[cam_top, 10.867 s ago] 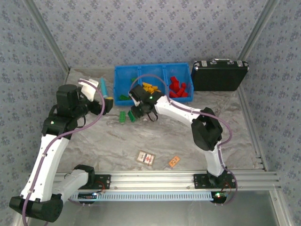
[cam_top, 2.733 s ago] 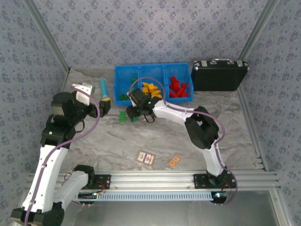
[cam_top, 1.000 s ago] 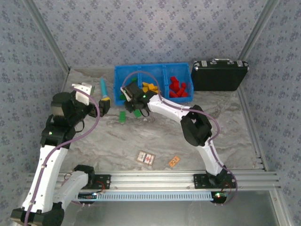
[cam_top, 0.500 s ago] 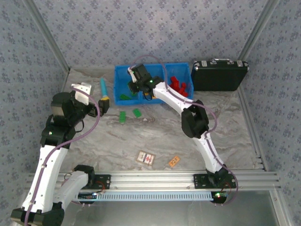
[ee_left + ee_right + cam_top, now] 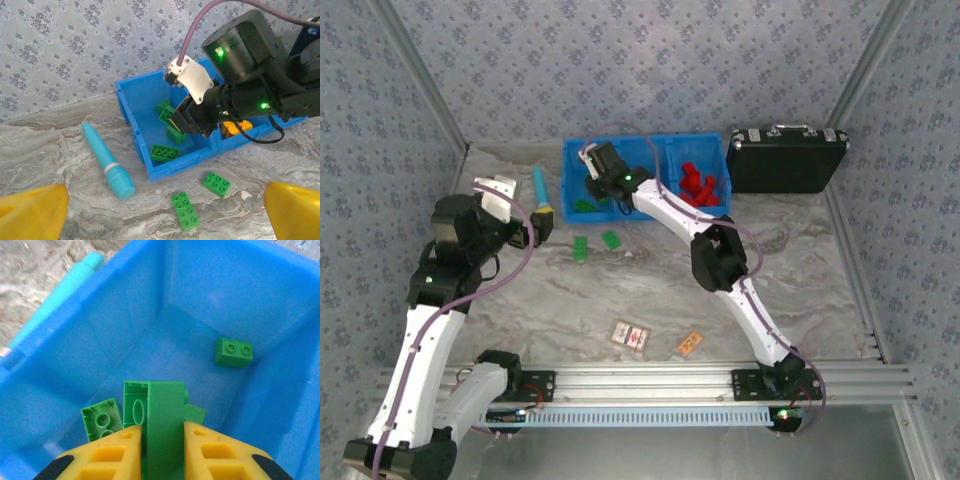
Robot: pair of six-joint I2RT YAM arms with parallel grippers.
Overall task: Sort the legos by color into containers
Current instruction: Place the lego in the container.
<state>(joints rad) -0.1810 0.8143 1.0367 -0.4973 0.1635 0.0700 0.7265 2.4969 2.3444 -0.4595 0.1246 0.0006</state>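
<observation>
My right gripper is shut on a green lego, held on edge above the left compartment of the blue tray. More green legos lie on that compartment's floor. From above, the right gripper hangs over the tray, and red legos fill the right compartment. Orange-yellow legos sit in the middle one. Two green legos rest on the table in front of the tray. My left gripper is open, high over the table near them.
A teal tube lies left of the tray. A black briefcase stands at the back right. Two printed cards lie near the front rail.
The right gripper moved from in front of the tray and carried a green lego back over the left compartment. The left arm stayed put.
</observation>
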